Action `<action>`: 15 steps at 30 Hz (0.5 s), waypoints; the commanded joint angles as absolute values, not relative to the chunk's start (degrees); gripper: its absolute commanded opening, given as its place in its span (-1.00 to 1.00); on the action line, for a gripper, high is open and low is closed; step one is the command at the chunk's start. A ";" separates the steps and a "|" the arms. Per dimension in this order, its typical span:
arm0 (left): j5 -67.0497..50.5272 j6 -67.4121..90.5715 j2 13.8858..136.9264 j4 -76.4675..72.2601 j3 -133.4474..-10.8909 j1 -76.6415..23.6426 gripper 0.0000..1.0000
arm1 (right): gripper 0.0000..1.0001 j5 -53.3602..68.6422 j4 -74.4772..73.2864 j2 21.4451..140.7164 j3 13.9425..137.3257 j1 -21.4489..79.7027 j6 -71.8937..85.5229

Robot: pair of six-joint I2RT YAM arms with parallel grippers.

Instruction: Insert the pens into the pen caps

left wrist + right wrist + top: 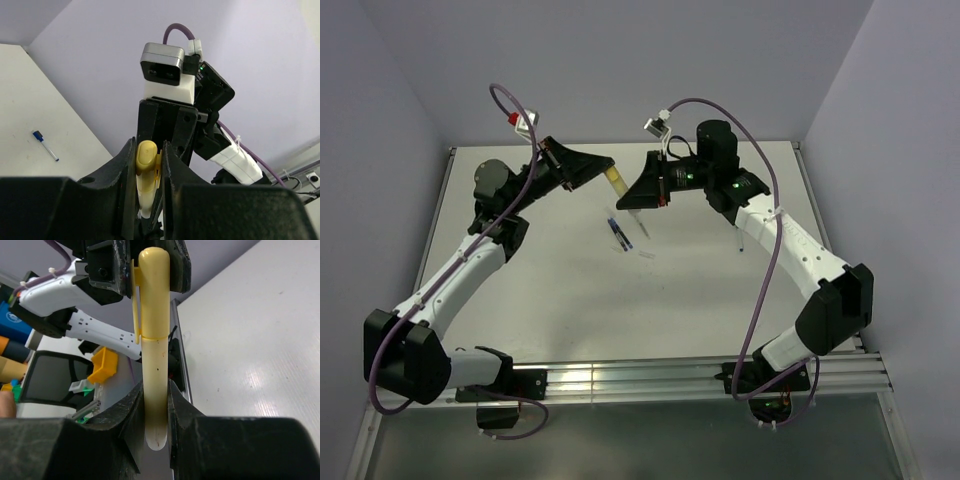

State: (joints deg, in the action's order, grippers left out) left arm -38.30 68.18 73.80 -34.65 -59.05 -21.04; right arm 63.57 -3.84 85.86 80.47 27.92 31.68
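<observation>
The right gripper (pixel 155 390) is pinched tight on the pale yellow pen (pixel 152 362), a smooth cream barrel rising between its fingers. Just beyond its fingertips the bright yellow cap (pixel 151 290), clip at one side, sits over the pen's far end, clamped in the left gripper (pixel 149 146). Farther off, below both grippers, the dark blue pen (pixel 618 232) lies on the table (pixel 550 300).

1. Yellow cap (pixel 152 290): we record bright yellow, with a clip of the same yellow.
2. Pale pen (pixel 154 390): glossy cream-yellow with a few tiny dark specks.
3. Blue pen (pixel 618 233): dark blue end, whitish shaft.
4. Loose cap (pixel 646 256): we note it as whitish.
5. Left gripper (pixel 149 170), right gripper (pixel 156 405): black.
6. Arms (pixel 460 275): white links, black joints.
7. Cables (pixel 765 290): purple.
8. Table (pixel 570 300): off-white.
9. Walls (pixel 620 60): we list these as lilac.
</observation>
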 commanded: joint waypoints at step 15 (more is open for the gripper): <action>-57.48 75.49 74.00 -50.87 -47.73 -30.41 -0.99 | -1.00 80.68 3.49 89.65 93.43 24.61 28.37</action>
State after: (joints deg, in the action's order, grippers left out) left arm -38.87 73.12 73.38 -52.77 -51.42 -24.08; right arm 80.60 -12.78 89.45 86.26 25.15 26.09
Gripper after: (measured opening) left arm 0.235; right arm 0.254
